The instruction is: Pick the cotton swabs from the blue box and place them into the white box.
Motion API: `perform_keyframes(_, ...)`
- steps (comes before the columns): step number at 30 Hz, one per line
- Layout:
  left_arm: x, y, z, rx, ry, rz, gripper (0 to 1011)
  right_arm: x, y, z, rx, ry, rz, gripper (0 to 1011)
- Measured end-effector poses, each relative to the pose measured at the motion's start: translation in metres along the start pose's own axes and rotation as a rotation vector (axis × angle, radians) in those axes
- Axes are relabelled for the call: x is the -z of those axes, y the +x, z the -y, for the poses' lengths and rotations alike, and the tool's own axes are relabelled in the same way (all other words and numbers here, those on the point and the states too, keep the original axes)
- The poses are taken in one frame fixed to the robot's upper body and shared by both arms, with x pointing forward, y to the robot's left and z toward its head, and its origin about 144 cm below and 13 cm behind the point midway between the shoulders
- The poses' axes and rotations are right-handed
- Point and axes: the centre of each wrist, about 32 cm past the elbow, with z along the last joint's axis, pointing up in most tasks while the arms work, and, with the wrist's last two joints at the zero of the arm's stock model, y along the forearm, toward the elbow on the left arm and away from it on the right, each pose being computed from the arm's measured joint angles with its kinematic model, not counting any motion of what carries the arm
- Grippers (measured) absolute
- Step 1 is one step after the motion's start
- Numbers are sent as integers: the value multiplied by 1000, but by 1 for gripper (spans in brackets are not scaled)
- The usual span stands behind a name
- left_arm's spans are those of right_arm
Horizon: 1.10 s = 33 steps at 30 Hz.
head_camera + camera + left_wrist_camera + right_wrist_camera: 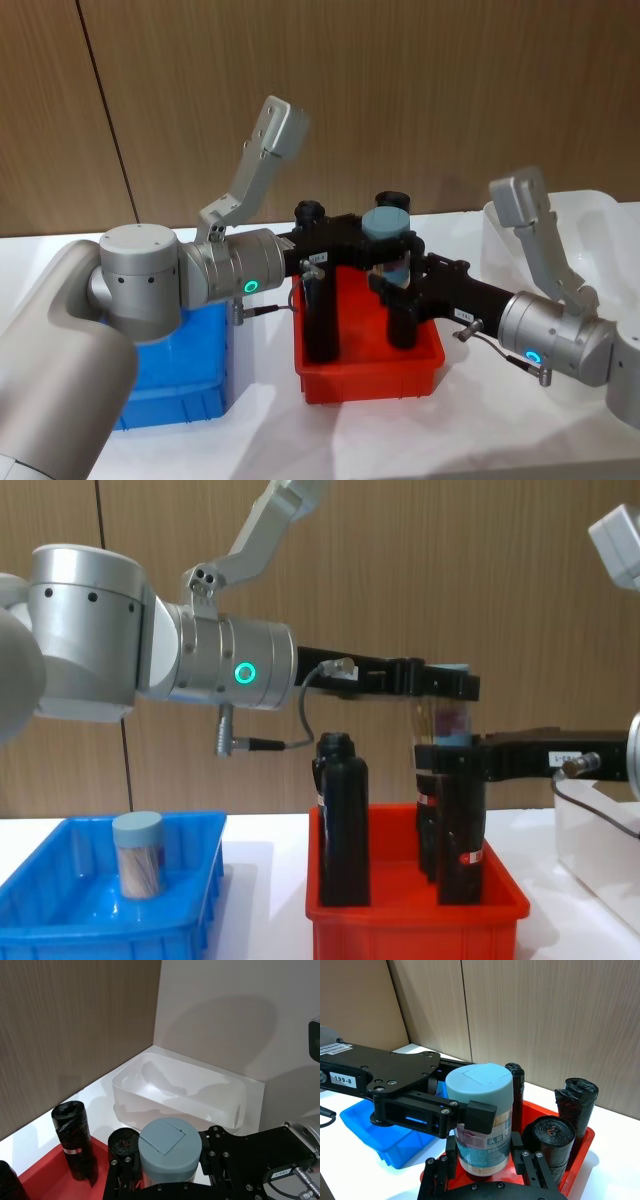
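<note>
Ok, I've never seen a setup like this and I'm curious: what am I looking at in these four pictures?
It is a robot with two arms, each ending in a pincer. One picture looks down from its head, one looks across from its chest, and one comes from each wrist. On the white table stand a blue box with one jar of cotton swabs inside, a red bin of black bag rolls, and a white box. Above the red bin both arms meet. The left pincer grips a second jar near its pale blue lid, and the right pincer appears to clasp it lower down, as if it is being passed across.
</note>
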Motion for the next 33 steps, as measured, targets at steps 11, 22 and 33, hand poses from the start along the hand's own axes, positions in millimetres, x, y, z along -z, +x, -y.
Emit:
perform_keyframes(11,0,0,0,-3,-1,0,666,-1,1,-4,9,-1,15,618)
perform_keyframes(22,0,0,0,2,0,0,901,-3,1,-6,21,2,27,618)
perform_keyframes(33,0,0,0,1,0,0,1003,-4,1,-7,22,8,31,618)
